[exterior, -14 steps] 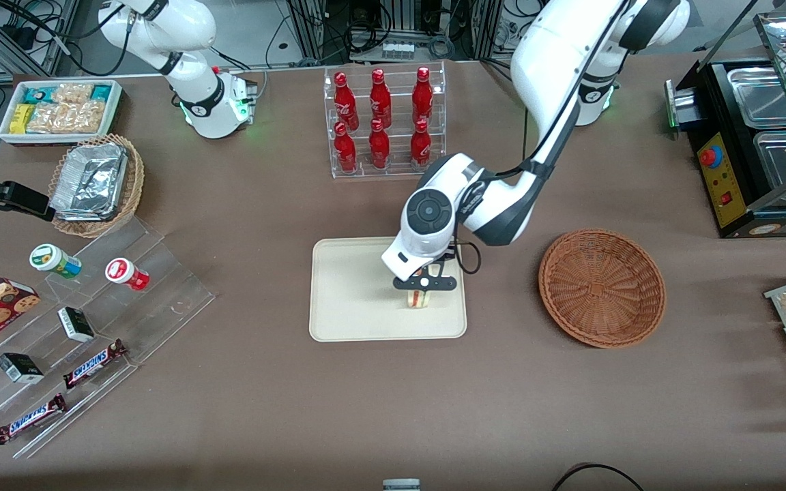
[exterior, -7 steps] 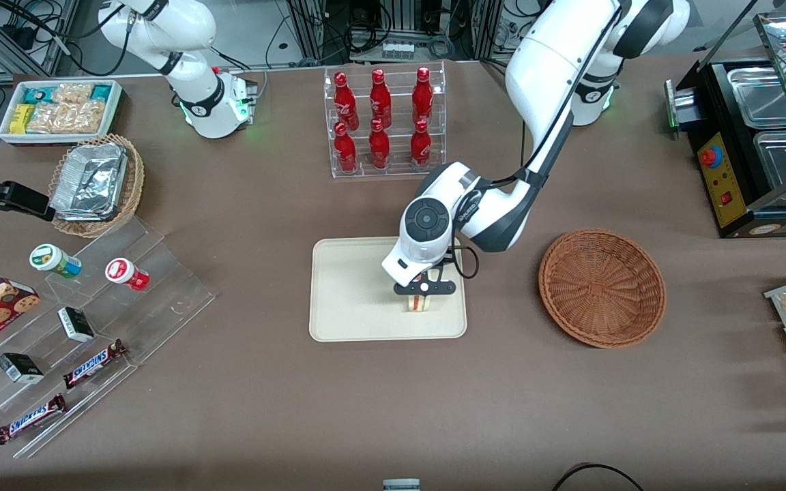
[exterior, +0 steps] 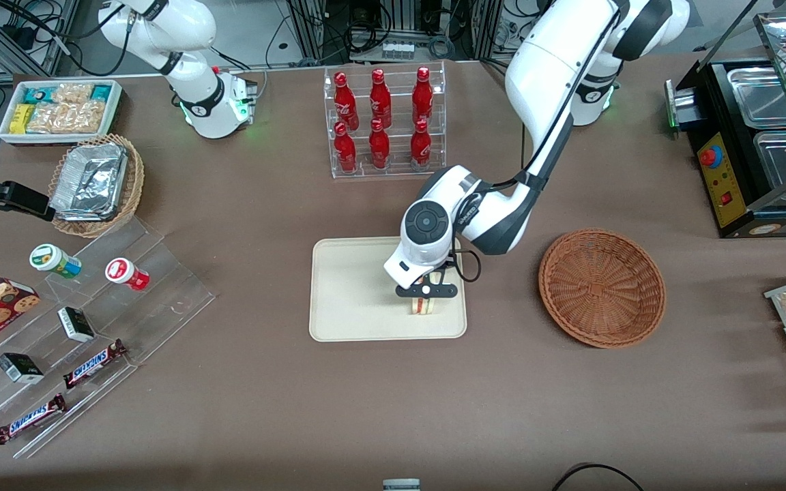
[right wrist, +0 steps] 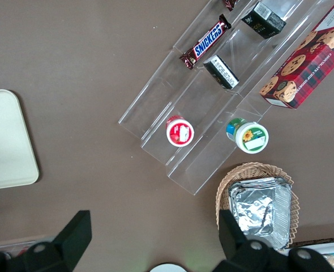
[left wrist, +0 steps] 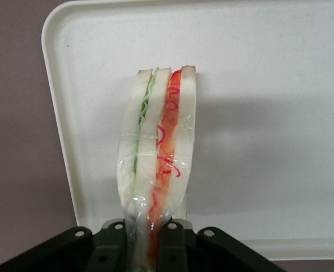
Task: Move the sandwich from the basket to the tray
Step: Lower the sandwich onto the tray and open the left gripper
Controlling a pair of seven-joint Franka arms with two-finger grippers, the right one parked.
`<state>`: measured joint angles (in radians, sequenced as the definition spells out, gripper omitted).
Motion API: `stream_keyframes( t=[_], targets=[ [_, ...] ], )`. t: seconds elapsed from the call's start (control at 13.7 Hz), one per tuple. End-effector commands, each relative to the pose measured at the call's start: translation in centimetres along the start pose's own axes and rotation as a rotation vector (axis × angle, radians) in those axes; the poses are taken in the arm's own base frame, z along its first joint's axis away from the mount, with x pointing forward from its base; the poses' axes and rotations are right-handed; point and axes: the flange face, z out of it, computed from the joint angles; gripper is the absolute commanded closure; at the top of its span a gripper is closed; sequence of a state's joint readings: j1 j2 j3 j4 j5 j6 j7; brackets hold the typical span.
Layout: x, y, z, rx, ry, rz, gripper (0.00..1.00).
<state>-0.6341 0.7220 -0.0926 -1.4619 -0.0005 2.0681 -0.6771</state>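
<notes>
My left gripper (exterior: 423, 296) is over the cream tray (exterior: 345, 300), near the tray's edge that faces the basket. It is shut on the sandwich (exterior: 423, 305), a wrapped pale bread wedge with green and red filling. In the left wrist view the sandwich (left wrist: 158, 147) stands on edge between the black fingers (left wrist: 111, 243), above the tray (left wrist: 269, 113); I cannot tell whether it touches the tray floor. The reddish-brown wicker basket (exterior: 601, 286) sits empty on the table beside the tray, toward the working arm's end.
A clear rack of red bottles (exterior: 383, 123) stands farther from the front camera than the tray. A clear stepped shelf with snack bars and cups (exterior: 86, 320), a foil-tray basket (exterior: 96, 184) and a white snack bin (exterior: 59, 109) lie toward the parked arm's end. A black warmer (exterior: 754, 136) stands at the working arm's end.
The gripper with the sandwich has moved slightly nearer the front camera and lower over the tray. It still holds the sandwich.
</notes>
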Motion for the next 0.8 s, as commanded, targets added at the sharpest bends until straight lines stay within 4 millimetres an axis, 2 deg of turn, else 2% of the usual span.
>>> stream_keyframes(
  t=[0.0,0.15,0.22,0.37,0.44,0.73],
  targets=[
    [0.47,0.34,0.22,0.01,0.011,0.009,1.0],
    [0.5,0.33,0.65,0.012,0.007,0.004,1.0],
    [0.51,0.34,0.7,0.012,0.005,0.003,0.75],
    [0.5,0.3,1.09,0.016,0.002,0.005,0.06],
    [0.5,0.31,0.98,0.015,0.003,0.004,0.0],
    [0.6,0.28,0.3,0.01,0.01,-0.001,0.0]
  ],
)
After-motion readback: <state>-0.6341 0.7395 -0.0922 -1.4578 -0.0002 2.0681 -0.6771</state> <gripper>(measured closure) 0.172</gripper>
